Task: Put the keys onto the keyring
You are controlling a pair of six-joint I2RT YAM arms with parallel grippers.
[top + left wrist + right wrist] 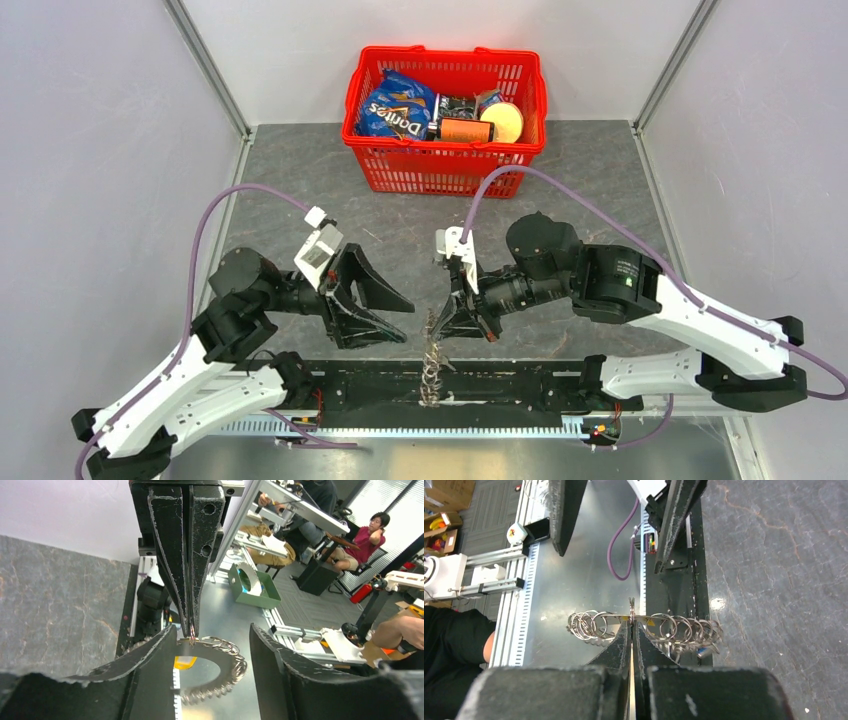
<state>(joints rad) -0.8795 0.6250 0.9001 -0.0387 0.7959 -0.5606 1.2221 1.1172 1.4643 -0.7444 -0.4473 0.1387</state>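
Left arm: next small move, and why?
Probably close the left claw on the keyring. Its jaws stand open just short of the ring, gripping nothing, while the right claw is shut on the ring's edge and carries it alone.

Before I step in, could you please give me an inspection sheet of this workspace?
Surface: grey marbled table.
Job's things: keyring hangs over the table's near edge, pinched at its rim; the keys with coloured heads cannot be made out.
Clutter: red basket at the far edge, holding a Doritos bag and an orange can.
Grippers: right gripper shut on the keyring; left gripper open, with the keyring seen between its fingers.
Cables: left purple cable and right purple cable loop off the arms, away from the keyring.
Surroundings: grey side panels; seated person beyond the rig.
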